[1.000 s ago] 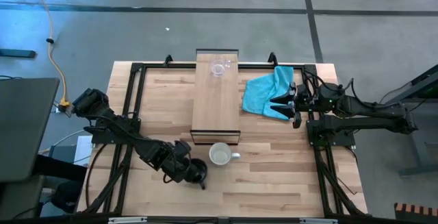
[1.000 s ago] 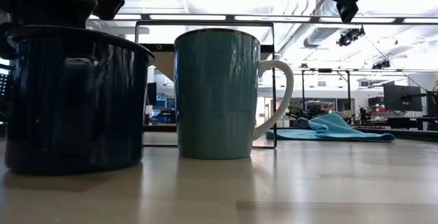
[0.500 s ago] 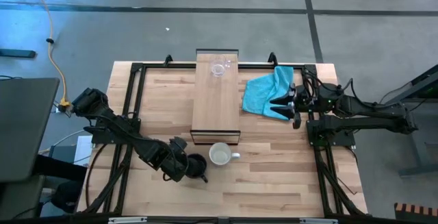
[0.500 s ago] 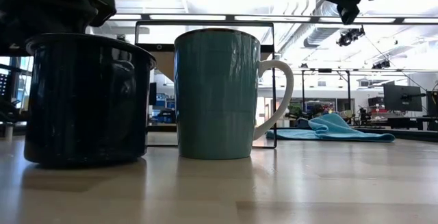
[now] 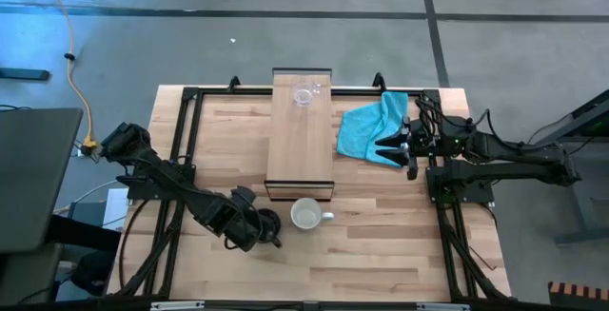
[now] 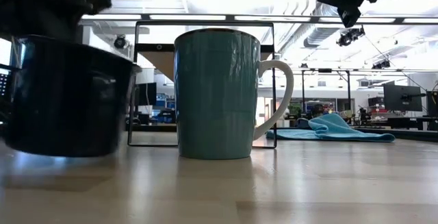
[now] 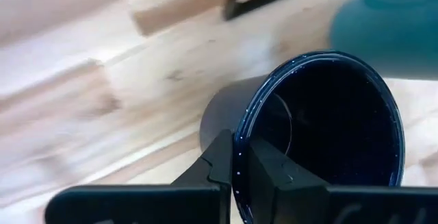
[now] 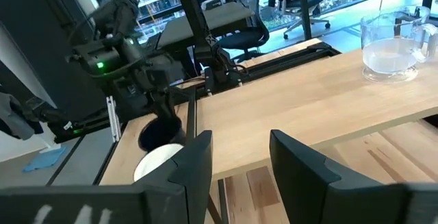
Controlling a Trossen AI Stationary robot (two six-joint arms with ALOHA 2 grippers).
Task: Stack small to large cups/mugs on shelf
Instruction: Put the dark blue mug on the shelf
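With the left claw (image 7: 236, 176) clenched on the rim of the black mug (image 7: 321, 128), lifted just off the desk (image 5: 381, 254) beside the white mug (image 5: 306, 216), carry it level and high enough to clear the shelf (image 5: 300, 145) edge ahead.

The table (image 5: 381, 254) is pale wood in butcher-block strips, smooth with a low sheen. The shelf (image 5: 300, 145) is the same light wood, matt, on a dark metal frame. The glass cup (image 5: 304, 96) is clear and shiny. The black mug (image 7: 321, 135) looks like speckled enamel, glossy, with a thin bright rim. The white mug (image 6: 219, 94) is smooth glazed ceramic. The cloth (image 5: 366, 126) is soft, rumpled turquoise fabric. The fingers (image 8: 301, 166) look like matt black plastic.
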